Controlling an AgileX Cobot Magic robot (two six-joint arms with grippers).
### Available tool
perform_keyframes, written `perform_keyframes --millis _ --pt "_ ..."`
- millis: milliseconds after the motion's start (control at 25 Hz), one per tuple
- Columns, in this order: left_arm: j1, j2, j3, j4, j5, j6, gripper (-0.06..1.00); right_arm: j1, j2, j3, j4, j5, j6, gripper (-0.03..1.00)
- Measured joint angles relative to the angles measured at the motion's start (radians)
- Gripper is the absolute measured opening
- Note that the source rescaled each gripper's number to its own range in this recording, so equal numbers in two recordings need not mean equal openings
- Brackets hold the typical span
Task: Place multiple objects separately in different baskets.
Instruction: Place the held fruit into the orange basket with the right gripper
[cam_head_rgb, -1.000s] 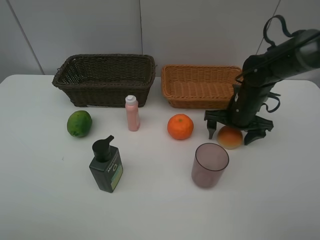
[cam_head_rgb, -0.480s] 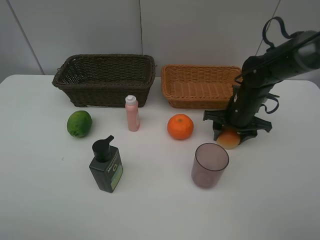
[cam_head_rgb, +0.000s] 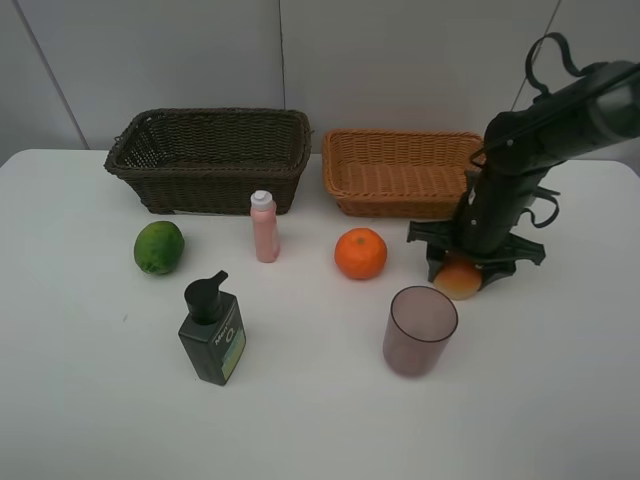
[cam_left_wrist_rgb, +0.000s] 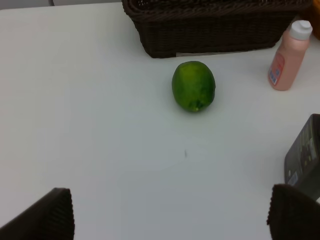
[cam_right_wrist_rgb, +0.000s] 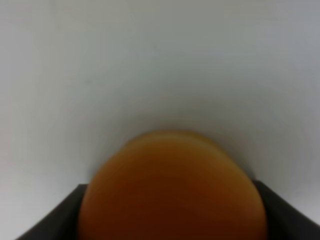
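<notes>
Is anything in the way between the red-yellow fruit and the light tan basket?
Nothing visible. The right hand grips the red-yellow fruit just in front of the tan basket; only the basket's front wall must be cleared. The orange and cup sit off to the side.

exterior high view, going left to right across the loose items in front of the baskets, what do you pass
green round fruit → dark green pump bottle → pink bottle → orange → purplish cup → red-yellow fruit
</notes>
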Motion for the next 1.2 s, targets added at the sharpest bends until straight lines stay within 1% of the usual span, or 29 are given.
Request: perform_keyframes --millis 120,240,360,400,480,600,760,840,920,1000,1080,1200 --pt "0.000 0.000 0.000 0.000 0.000 0.000 1.00 0.000 -0.032 -0.034 0.001 0.072 -0.078 0.49" --pt "0.000 0.000 0.000 0.000 0.000 0.000 1.00 0.000 -0.063 -0.125 0.006 0.204 -0.209 0.49" --pt "0.000 0.000 0.000 0.000 0.000 0.000 1.00 0.000 -0.065 -0.242 0.031 0.341 -0.321 0.49" --pt "0.000 0.000 0.000 0.000 0.000 0.000 1.00 0.000 -0.063 -0.281 0.038 0.373 -0.351 0.49" --pt "0.000 0.000 0.000 0.000 0.000 0.000 1.00 0.000 -0.053 -0.359 0.040 0.432 -0.391 0.49" --pt "0.000 0.000 0.000 0.000 0.000 0.000 1.00 0.000 0.000 -0.505 0.041 0.477 -0.419 0.49" --pt "0.000 0.000 0.000 0.000 0.000 0.000 1.00 0.000 0.125 -0.716 0.040 0.480 -0.435 0.49" --pt "0.000 0.000 0.000 0.000 0.000 0.000 1.00 0.000 0.188 -0.813 0.036 0.455 -0.435 0.49" --pt "0.000 0.000 0.000 0.000 0.000 0.000 1.00 -0.002 0.240 -0.891 0.031 0.411 -0.435 0.49" --pt "0.000 0.000 0.000 0.000 0.000 0.000 1.00 -0.003 0.280 -0.934 0.019 0.366 -0.435 0.49" --pt "0.000 0.000 0.000 0.000 0.000 0.000 1.00 -0.003 0.314 -0.942 0.004 0.324 -0.435 0.49" --pt "0.000 0.000 0.000 0.000 0.000 0.000 1.00 -0.003 0.356 -0.942 -0.005 0.291 -0.435 0.49"
